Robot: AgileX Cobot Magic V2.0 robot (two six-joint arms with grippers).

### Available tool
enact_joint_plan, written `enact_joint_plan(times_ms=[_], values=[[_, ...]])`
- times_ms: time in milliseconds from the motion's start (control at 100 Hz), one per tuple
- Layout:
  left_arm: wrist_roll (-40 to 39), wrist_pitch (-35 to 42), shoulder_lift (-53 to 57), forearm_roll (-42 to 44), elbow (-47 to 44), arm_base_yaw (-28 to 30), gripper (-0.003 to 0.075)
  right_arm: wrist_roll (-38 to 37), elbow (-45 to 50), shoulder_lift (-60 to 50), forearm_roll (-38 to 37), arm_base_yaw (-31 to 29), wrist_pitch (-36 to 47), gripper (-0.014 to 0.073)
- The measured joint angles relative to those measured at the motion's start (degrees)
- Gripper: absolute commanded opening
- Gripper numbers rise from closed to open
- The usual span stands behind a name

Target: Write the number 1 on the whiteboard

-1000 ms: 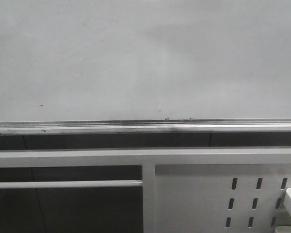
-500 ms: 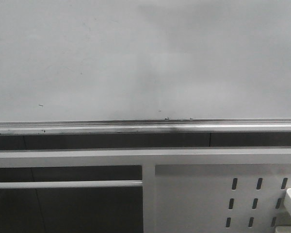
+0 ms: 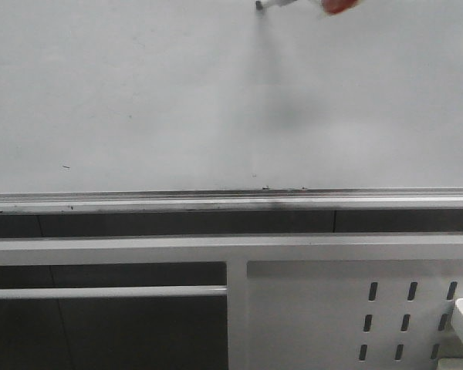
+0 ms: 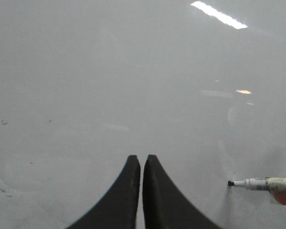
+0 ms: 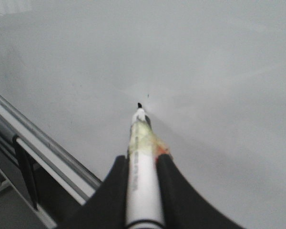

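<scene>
Since half a second ago, a marker (image 3: 274, 4) is showing at the top edge of the front view, where we were seeing only bare board; its dark tip is pointing left, and a soft grey shadow is falling on the whiteboard (image 3: 139, 100) below it.

We are looking at the right gripper (image 5: 142, 164) clamping the white marker between its two black fingers (image 5: 169, 181), the barrel running out ahead with a yellowish label and a red patch on it. Its black tip is sitting at or just off the glossy surface — we cannot tell which. A short, thin start of the number 1 is showing on the board just by the tip.

We are seeing the left gripper (image 4: 141, 164) with its fingers pressed together and nothing between them, facing the same board, with the marker (image 4: 262, 183) off to one side of it.

Pale grey and glossy, the whiteboard is filling most of the front view, carrying a few tiny dark specks and, in the left wrist view, the reflection of a ceiling light (image 4: 219, 14). A metal rail (image 3: 216, 202) is running along its lower edge, smudged dark near the middle. Below it we are seeing a white frame (image 3: 231, 248) over dark gaps, and a white perforated panel (image 3: 332, 316) with slotted holes at lower right.
</scene>
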State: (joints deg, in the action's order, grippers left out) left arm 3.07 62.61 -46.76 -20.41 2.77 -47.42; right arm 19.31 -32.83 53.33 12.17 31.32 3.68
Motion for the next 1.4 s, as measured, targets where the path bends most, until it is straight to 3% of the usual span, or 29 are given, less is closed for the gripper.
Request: enact_joint_plan(times_ms=[410,630,770,870,970,1160,1400], values=[[-0.10,0.21,0.00,-1.12,0.00,0.00,-0.0020,-0.11,-0.10,10.95,0.00,-0.31,-4.44,-0.0069],[4.32,-1.83,0.00,-0.31,0.00,0.00,-0.0020,-0.21,-0.26,8.81,1.38,2.72,-6.92,-0.0069],[8.29,-10.57,-0.39,6.52,0.80,0.00,-0.0019,-0.21,-2.21,4.62,1.38,7.63,-17.52,-0.0069],[9.14,-16.58,-2.11,18.79,3.01,0.00,-0.0012,-0.21,-5.41,3.91,0.32,9.25,-26.48,-0.0069],[9.28,-20.54,-4.84,30.62,5.89,0.00,0.0071,-0.21,-10.23,4.32,-1.13,9.39,-34.17,-0.0069],[7.44,-23.40,-11.60,40.80,10.70,0.00,0.0377,-0.21,-19.85,7.38,-5.62,9.49,-44.45,-0.0069],[5.78,-23.40,-18.91,42.10,14.74,0.00,0.0400,-0.21,-26.70,12.41,-7.07,10.46,-50.72,-0.0069]])
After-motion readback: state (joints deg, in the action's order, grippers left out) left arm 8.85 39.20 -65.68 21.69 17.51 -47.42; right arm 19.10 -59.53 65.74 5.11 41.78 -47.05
